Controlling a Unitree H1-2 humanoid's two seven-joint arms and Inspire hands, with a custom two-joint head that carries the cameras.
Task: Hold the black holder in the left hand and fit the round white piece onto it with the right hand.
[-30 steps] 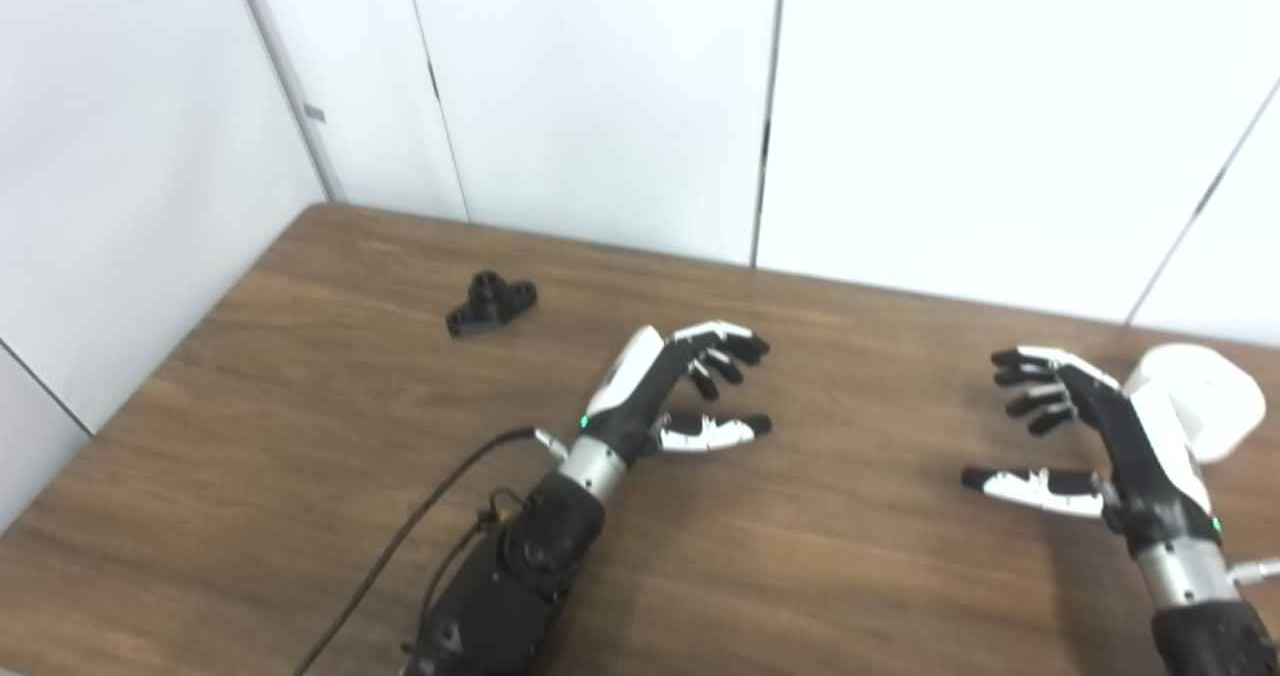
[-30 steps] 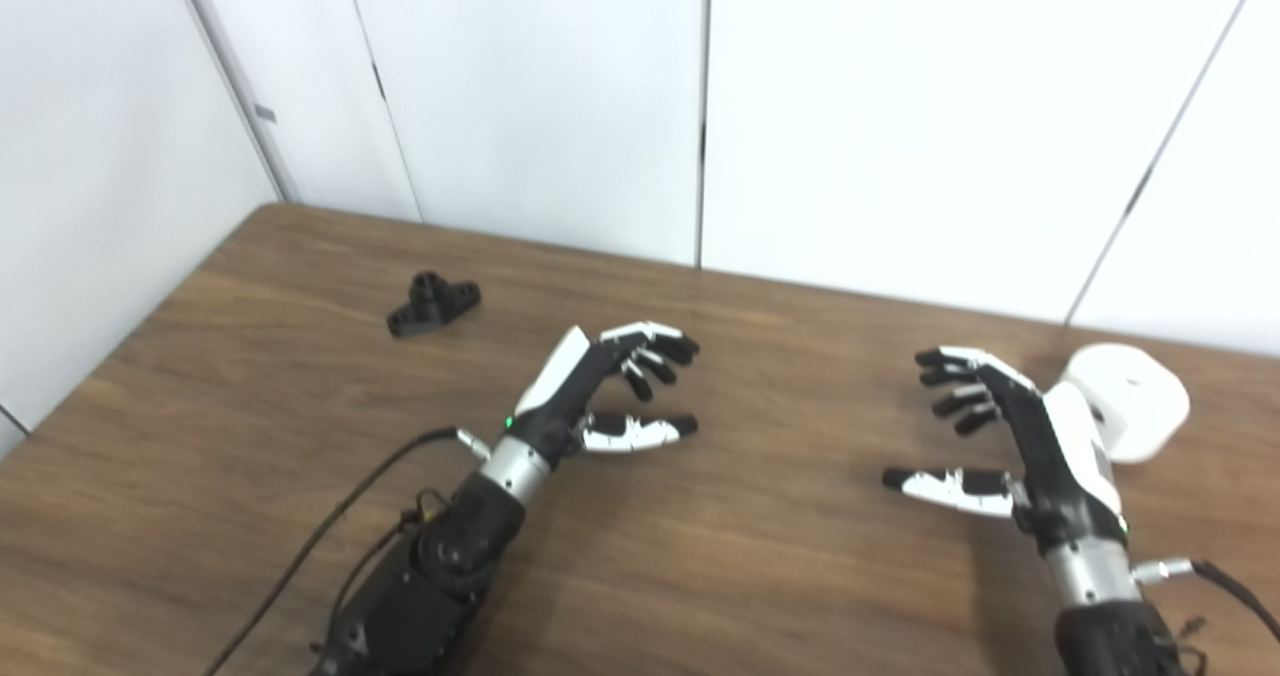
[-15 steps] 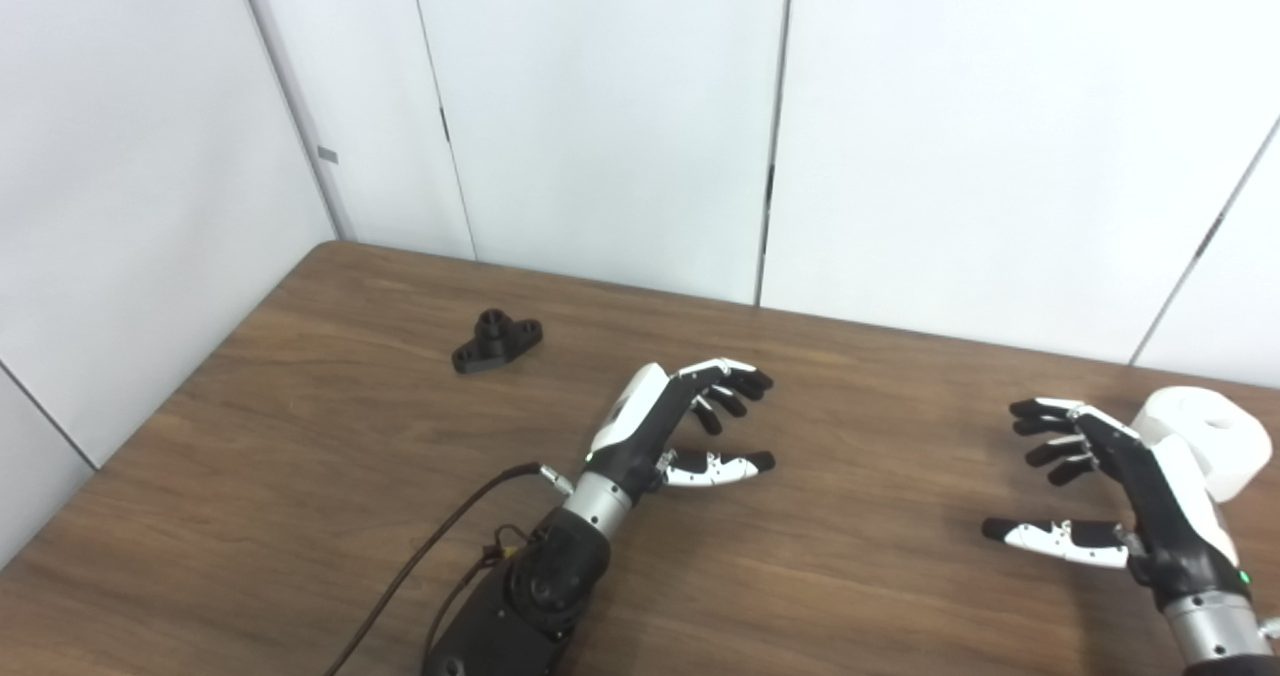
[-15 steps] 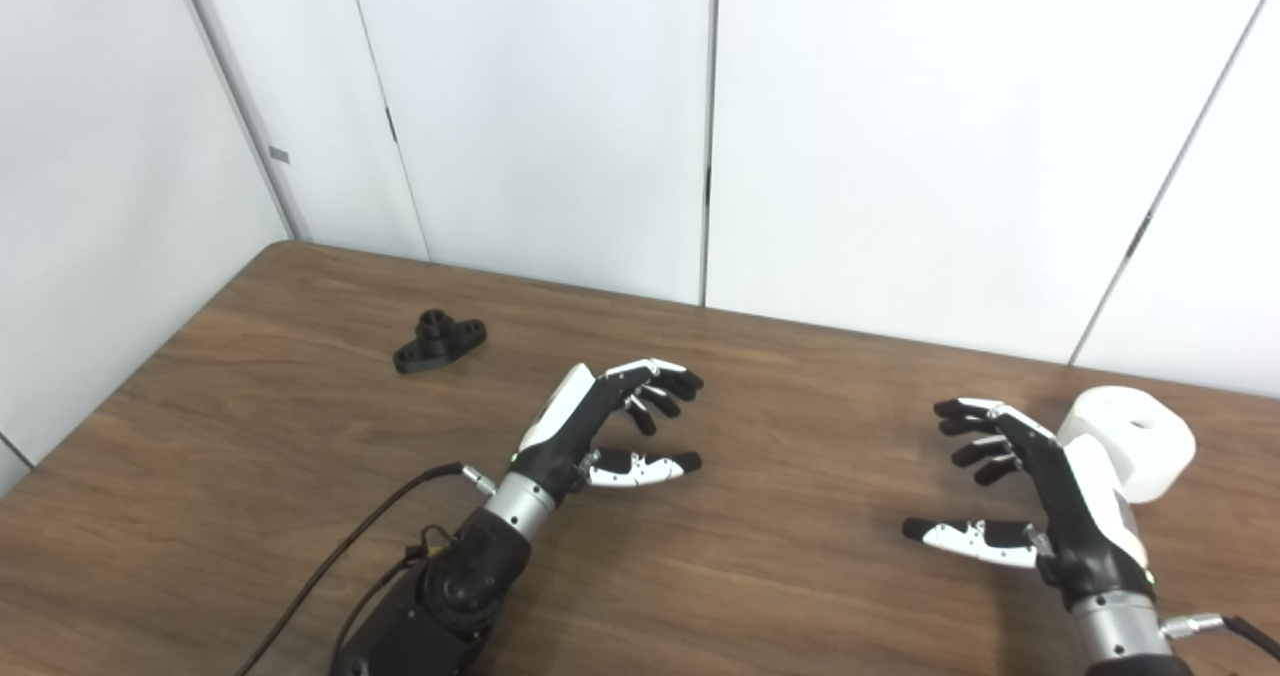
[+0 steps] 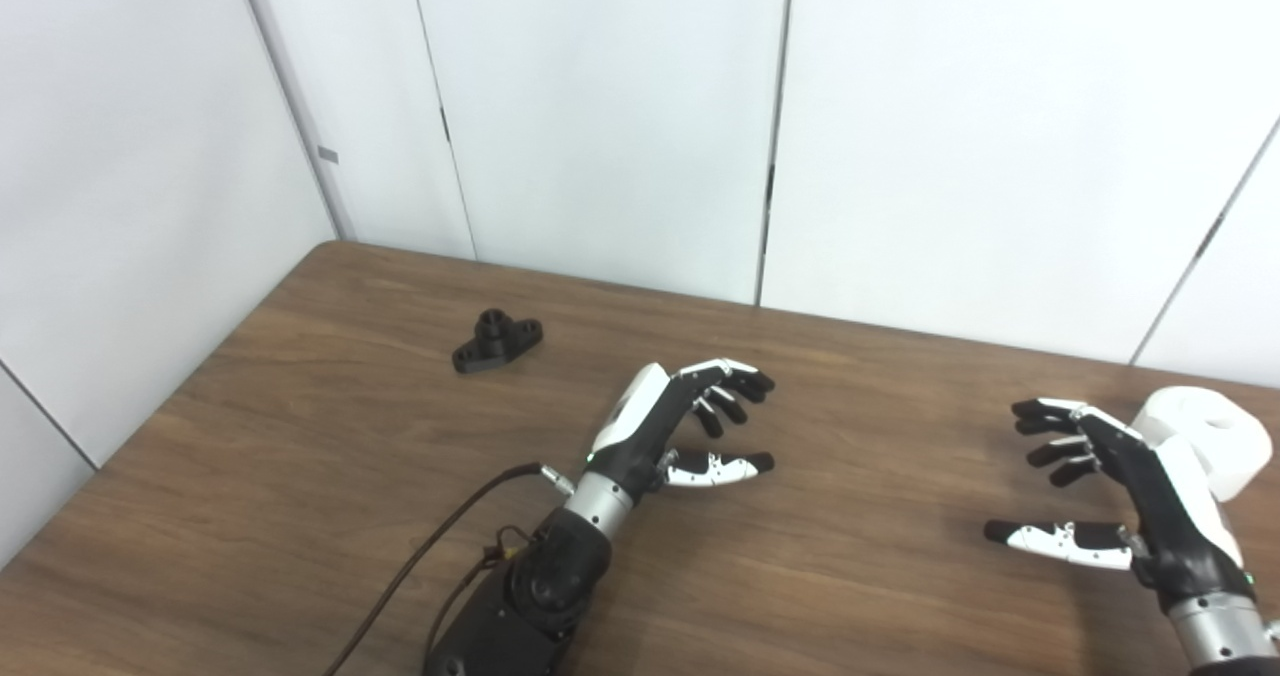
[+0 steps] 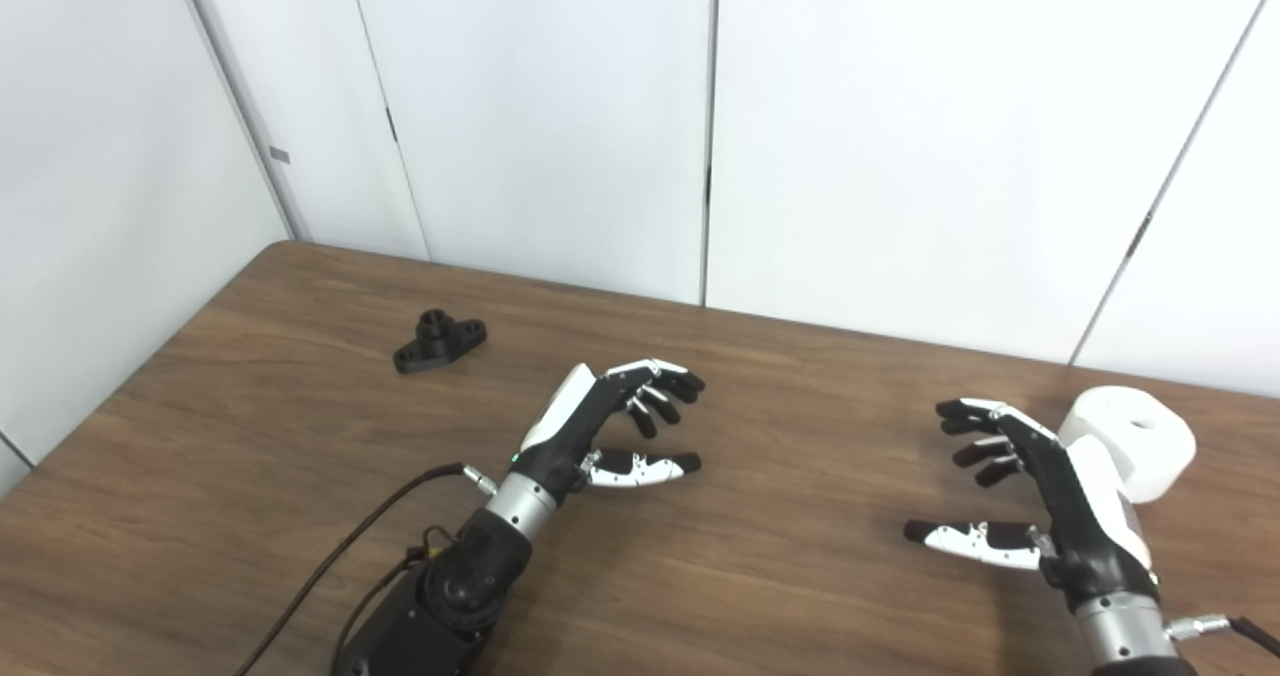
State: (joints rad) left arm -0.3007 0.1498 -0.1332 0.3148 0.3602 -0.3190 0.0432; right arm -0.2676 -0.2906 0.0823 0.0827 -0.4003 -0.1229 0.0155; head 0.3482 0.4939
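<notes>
Nothing is gripped yet: the left hand (image 5: 668, 426) and right hand (image 6: 1040, 491) are both held above the table (image 5: 850, 576), fingers spread and curled, empty. The black holder (image 5: 496, 341) lies far left, well apart; a reach there is called for first. The round white piece (image 6: 1135, 441) sits just behind the right hand, its top hole better shown in the right eye view.

The holder (image 5: 496, 341) is small and black, a short round post on a flat two-eared base, lying at ten o'clock on the table; the white piece (image 6: 1135, 439), a squat cylinder with a top hole, sits at three o'clock.
</notes>
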